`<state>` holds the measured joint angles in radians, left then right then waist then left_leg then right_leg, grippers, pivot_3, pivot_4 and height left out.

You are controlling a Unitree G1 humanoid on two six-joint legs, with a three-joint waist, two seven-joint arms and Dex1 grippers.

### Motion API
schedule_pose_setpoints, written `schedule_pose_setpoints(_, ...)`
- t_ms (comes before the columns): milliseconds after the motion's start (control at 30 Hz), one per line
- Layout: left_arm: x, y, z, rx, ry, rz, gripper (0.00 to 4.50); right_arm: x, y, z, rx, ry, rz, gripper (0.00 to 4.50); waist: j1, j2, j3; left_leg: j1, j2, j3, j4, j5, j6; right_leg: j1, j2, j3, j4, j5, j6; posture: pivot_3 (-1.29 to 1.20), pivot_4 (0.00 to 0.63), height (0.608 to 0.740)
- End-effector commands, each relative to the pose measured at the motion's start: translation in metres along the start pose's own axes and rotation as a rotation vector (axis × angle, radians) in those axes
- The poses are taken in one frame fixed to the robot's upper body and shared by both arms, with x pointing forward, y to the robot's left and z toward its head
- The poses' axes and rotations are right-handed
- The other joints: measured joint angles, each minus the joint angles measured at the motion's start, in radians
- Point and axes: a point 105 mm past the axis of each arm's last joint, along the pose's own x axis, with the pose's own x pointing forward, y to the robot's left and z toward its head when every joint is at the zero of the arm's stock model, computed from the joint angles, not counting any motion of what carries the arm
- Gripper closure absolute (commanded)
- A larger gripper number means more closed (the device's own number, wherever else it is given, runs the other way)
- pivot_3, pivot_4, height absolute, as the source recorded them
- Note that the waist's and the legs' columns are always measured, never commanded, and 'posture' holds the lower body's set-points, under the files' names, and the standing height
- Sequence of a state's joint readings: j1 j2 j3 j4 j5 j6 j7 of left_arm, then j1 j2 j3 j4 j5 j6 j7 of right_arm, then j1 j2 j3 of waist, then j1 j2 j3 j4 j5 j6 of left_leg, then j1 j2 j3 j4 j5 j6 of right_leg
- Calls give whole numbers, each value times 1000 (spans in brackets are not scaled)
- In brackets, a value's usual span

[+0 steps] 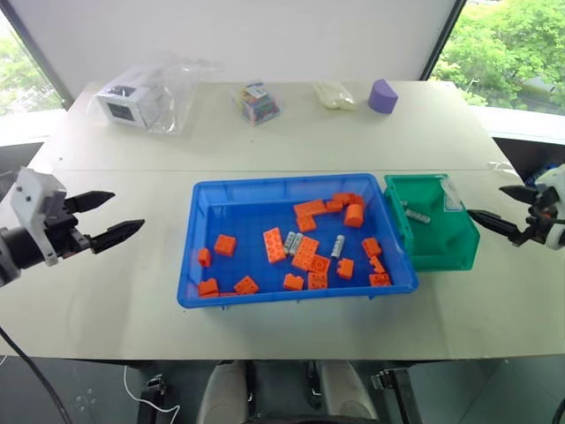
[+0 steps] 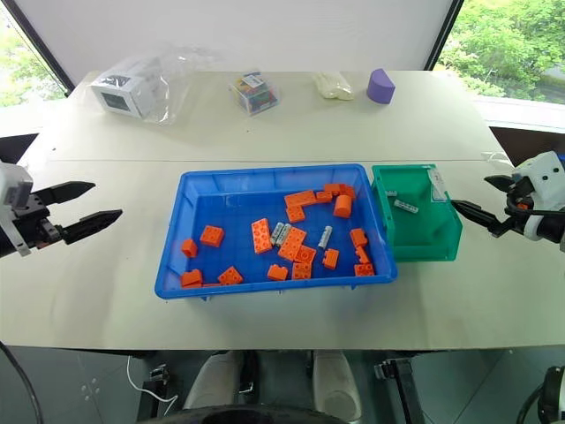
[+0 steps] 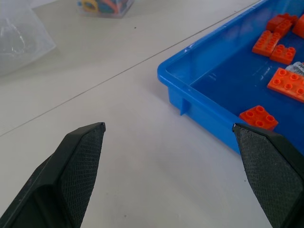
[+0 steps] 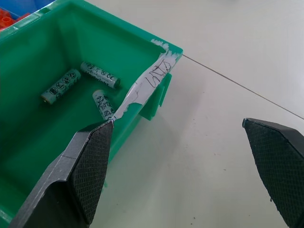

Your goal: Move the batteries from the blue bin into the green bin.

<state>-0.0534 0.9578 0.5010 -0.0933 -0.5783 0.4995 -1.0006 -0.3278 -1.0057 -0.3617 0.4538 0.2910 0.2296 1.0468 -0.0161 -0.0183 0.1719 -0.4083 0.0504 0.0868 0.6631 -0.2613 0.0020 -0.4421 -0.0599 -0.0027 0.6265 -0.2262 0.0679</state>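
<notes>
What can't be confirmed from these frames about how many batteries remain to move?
- Silver-grey cylindrical batteries in the large shallow blue plastic bin: too small in the eye views for an exact count among the orange toy bricks.
- Small deep green plastic bin: right wrist view shows three batteries, but the right tool's finger and the picture's edge hide part of its floor.
- Left wrist view: the edge cuts off most of the blue bin.

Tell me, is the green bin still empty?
No. The green bin already holds three batteries lying on its floor, seen in the right wrist view.
</notes>
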Motion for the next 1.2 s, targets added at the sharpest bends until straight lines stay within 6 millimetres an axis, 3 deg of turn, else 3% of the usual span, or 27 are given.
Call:
schedule_pose_setpoints(33, -5, 2, 16, 56, -26, 10, 0, -7, -5, 24, -60, -44, -16, 25, 1, 0, 0, 0, 0, 0, 0, 0, 0, 0, 0, 0, 0, 0, 0, 0, 150, 734)
schedule_pose_setpoints(633, 5, 1, 28, 36, -62, -27, 0, -10, -12, 19, -44, 1, -51, 25, 1, 0, 0, 0, -1, 1, 0, 0, 0, 0, 0, 0, 1, 0, 0, 0, 150, 734)
schedule_pose_setpoints(733, 10, -9, 41, 30, -98, -85, 0, -9, -14, 34, -79, -14, -31, 25, 1, 0, 0, 0, -1, 1, 0, 0, 0, 0, 0, 0, 1, 0, 0, 0, 150, 734)
schedule_pose_setpoints(800, 13, -20, 49, 25, -114, -149, 0, -6, -9, 57, -107, -52, 23, 25, -3, 0, 0, 0, -1, 1, 0, 0, 0, 0, 0, 0, 1, 0, 0, 0, 150, 734)
schedule_pose_setpoints(933, 21, -45, 60, 62, -95, -296, 0, 6, 16, 102, -231, -99, 183, 25, -6, 2, 1, 0, -1, 1, 0, 0, 0, -1, 2, 1, 2, 0, 0, 0, 150, 734)
schedule_pose_setpoints(1067, 25, -71, 68, 103, -65, -485, 0, 28, 74, 150, -335, -193, 458, 25, -6, 2, 2, 0, 0, 1, 0, 0, 0, -2, 4, 1, 3, 0, 0, 0, 150, 734)
schedule_pose_setpoints(1200, 27, -90, 67, 147, -21, -632, 0, 57, 135, 166, -340, -211, 666, 25, -2, 2, 1, 0, 1, 1, 0, 0, 0, -2, 5, 0, 3, -1, -1, 0, 150, 734)
